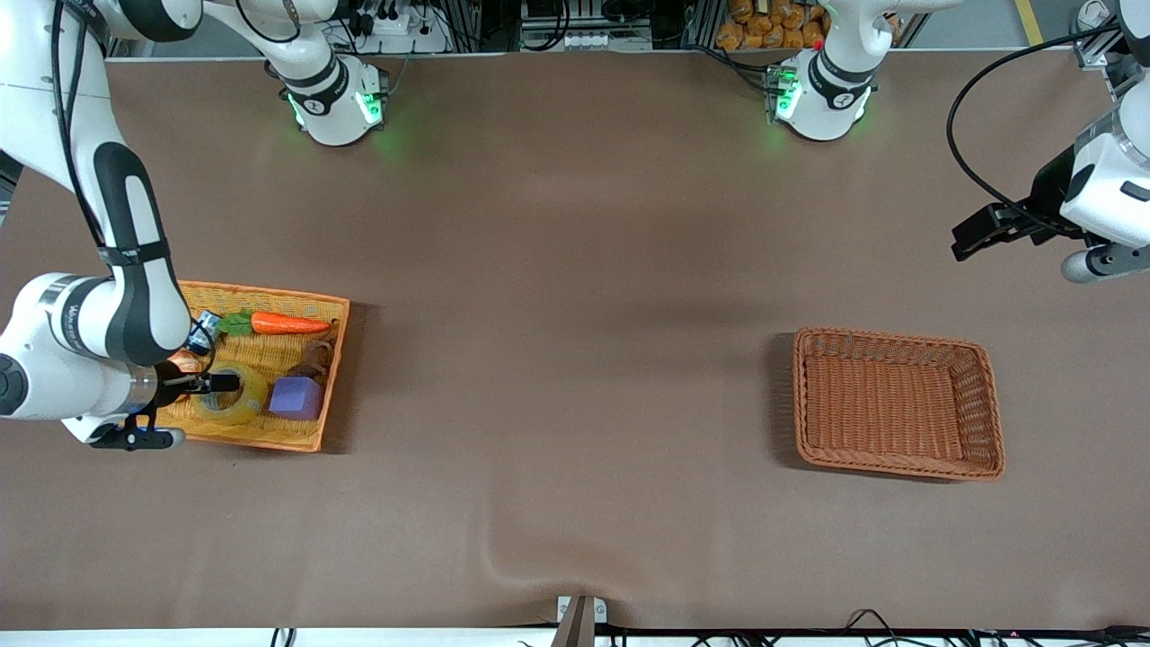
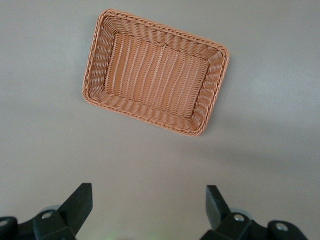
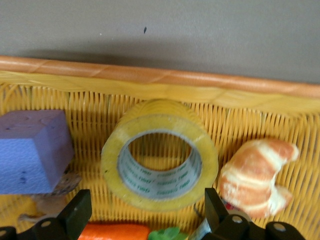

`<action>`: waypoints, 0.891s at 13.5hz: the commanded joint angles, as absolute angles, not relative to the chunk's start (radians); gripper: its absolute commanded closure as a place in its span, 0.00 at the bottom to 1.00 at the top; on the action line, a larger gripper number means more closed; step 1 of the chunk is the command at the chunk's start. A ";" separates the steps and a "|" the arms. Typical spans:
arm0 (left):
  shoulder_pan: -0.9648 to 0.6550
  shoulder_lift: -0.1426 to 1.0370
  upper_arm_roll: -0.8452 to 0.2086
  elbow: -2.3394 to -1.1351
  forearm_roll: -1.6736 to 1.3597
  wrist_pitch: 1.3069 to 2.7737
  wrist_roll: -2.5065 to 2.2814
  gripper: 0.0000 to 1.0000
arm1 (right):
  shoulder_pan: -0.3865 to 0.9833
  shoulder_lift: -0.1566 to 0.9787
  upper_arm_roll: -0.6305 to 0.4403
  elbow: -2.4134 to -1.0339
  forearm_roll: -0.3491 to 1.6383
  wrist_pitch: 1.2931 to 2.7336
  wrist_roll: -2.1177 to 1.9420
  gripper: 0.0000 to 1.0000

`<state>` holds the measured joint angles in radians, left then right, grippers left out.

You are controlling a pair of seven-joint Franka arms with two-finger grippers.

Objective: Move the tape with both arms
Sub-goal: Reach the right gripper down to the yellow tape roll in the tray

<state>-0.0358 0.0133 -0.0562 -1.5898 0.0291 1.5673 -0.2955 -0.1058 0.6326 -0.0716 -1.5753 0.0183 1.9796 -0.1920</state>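
Observation:
The tape (image 1: 231, 393) is a yellowish roll with a grey core. It lies in the yellow woven tray (image 1: 260, 292) at the right arm's end of the table. My right gripper (image 1: 202, 384) is open and empty, low over the tape. In the right wrist view the tape (image 3: 160, 162) lies just ahead of the right gripper (image 3: 147, 200), whose fingers (image 3: 77, 210) stand no wider than the roll. My left gripper (image 1: 975, 235) is open and empty, held over bare table at the left arm's end. The left wrist view shows the left gripper (image 2: 149, 195) with nothing between the jaws.
A brown wicker basket (image 1: 898, 340), empty, sits toward the left arm's end and shows in the left wrist view (image 2: 165, 31). The tray (image 3: 150, 75) also holds a carrot toy (image 1: 287, 323), a purple block (image 1: 296, 397), a croissant toy (image 3: 255, 175) and a small brown object (image 1: 314, 358).

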 commanded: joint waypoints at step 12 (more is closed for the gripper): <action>-0.032 0.014 -0.060 -1.588 0.057 1.582 -0.252 0.00 | -0.163 0.666 -0.063 -1.647 0.005 2.080 -0.439 1.00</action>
